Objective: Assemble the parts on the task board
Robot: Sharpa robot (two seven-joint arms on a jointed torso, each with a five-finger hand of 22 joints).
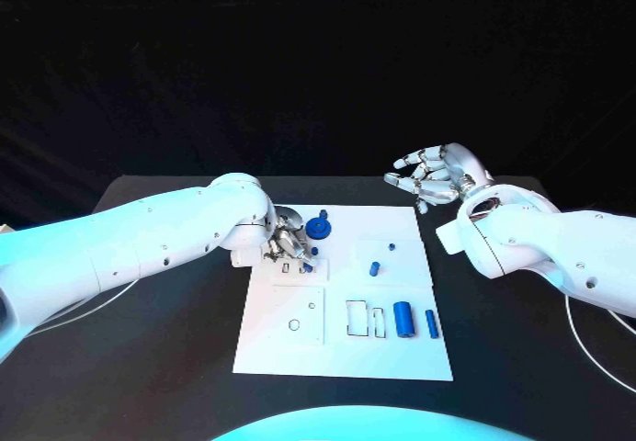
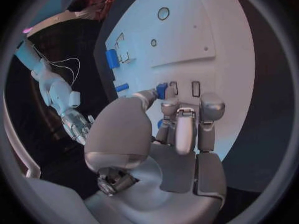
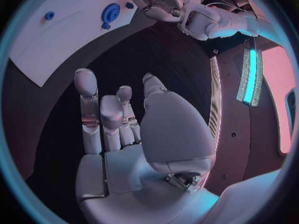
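Head view: a flat white task board point(image 1: 342, 354) lies in the middle of the matte black table point(image 1: 159, 367), carrying small glossy blue parts, among them a round knobbed piece point(image 1: 318, 227), a stubby cylinder point(image 1: 403, 319) and a slim rod point(image 1: 431, 322). The left hand point(image 1: 289, 245) is held above the board's upper left corner, pinching a small blue part point(image 1: 308, 265). The right hand point(image 1: 435, 175) hovers off the board's far right corner, fingers spread, holding nothing.

Left wrist view: silver fingertips point(image 2: 212, 104) pinch the blue part point(image 2: 161, 90) beside rectangular slots point(image 2: 196, 88) in the board.

Right wrist view: the right hand's point(image 3: 131, 134) smooth metallic fingers stand apart over the dark table, empty.
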